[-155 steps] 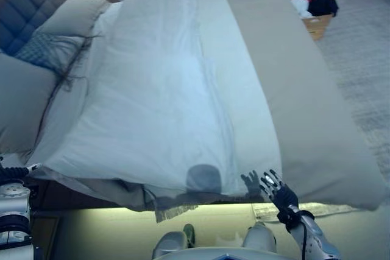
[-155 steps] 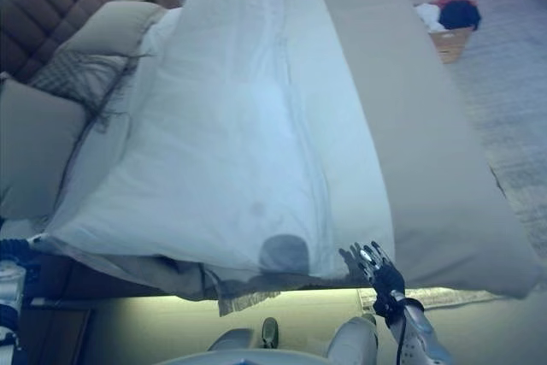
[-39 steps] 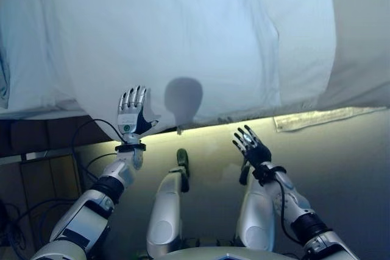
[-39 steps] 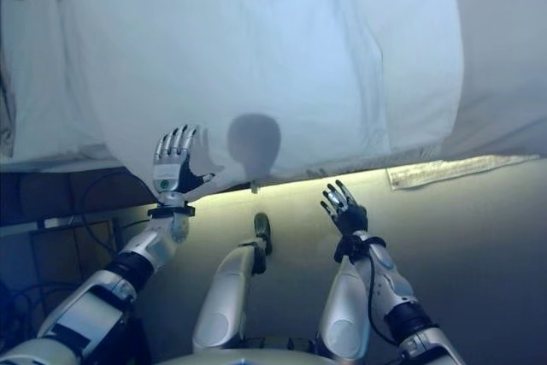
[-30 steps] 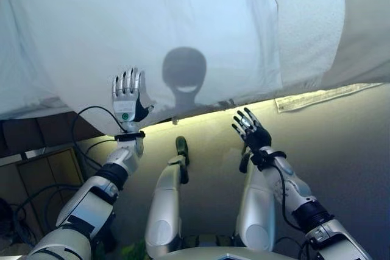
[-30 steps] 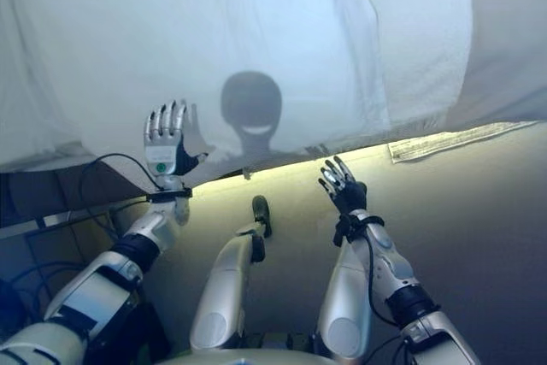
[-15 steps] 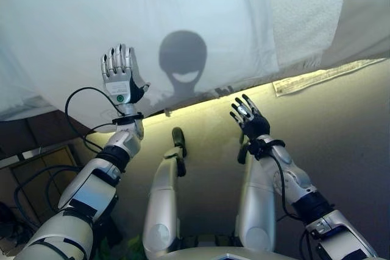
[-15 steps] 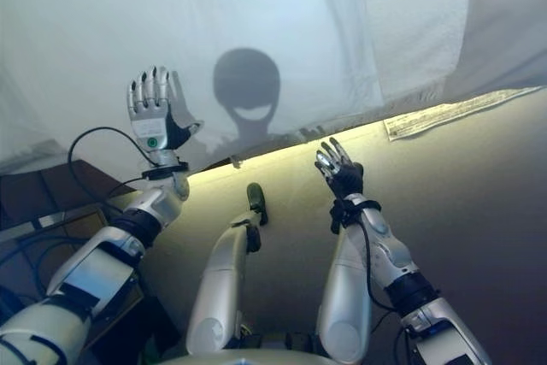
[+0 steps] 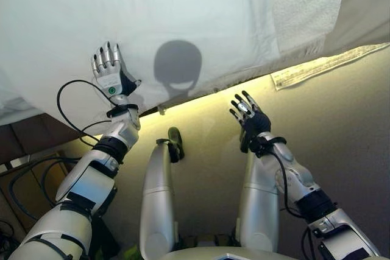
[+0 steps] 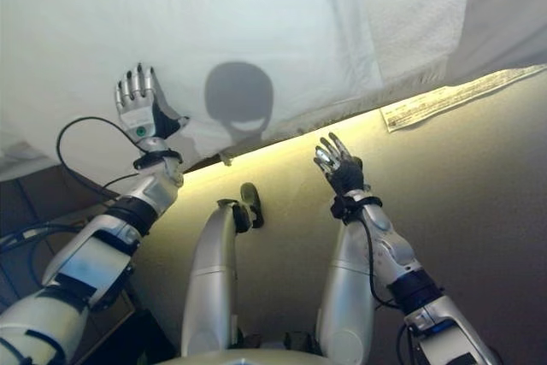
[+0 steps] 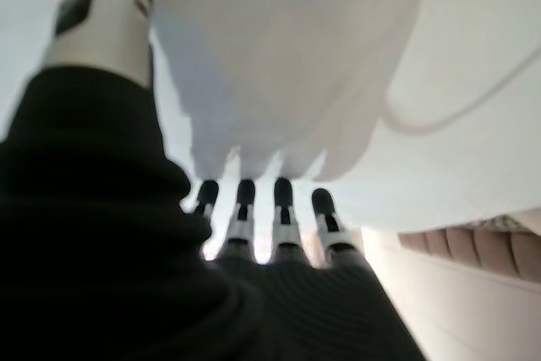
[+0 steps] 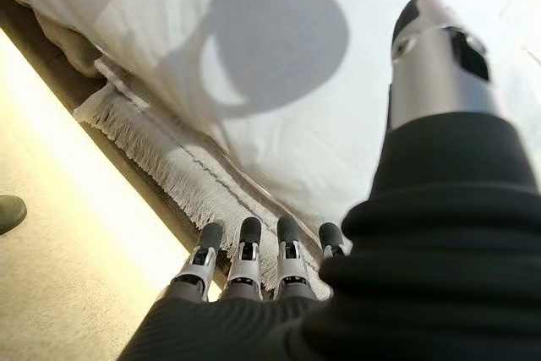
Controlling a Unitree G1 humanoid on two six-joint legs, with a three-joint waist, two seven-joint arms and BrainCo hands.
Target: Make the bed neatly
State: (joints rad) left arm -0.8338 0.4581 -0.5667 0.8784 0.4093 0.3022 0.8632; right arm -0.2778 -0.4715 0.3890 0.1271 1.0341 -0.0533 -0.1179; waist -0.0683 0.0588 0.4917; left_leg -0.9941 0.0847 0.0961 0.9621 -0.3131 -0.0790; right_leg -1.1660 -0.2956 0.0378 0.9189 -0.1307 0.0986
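The white duvet (image 9: 183, 10) covers the bed and hangs over its near edge. My left hand (image 9: 108, 71) is open, fingers straight, lying against the duvet's hanging edge; its wrist view shows the fingertips (image 11: 283, 192) on white cloth (image 11: 287, 57). My right hand (image 9: 247, 114) is open and empty, over the beige floor just short of the bed's edge. In the right wrist view its fingers (image 12: 245, 234) point at a fringed beige cloth edge (image 12: 161, 154) that sticks out under the duvet (image 12: 279, 57).
A grey-beige bed cover (image 9: 368, 4) lies over the bed at the right. A pale patterned strip (image 9: 323, 66) lies on the floor along the bed's lit underside. A dark wooden cabinet (image 9: 24, 132) with black cables (image 9: 24, 181) stands at the left.
The camera has swung, so the whole picture has shifted. My left hand has come down to the duvet's hanging cloth. My right hand stays open near the bed's edge.
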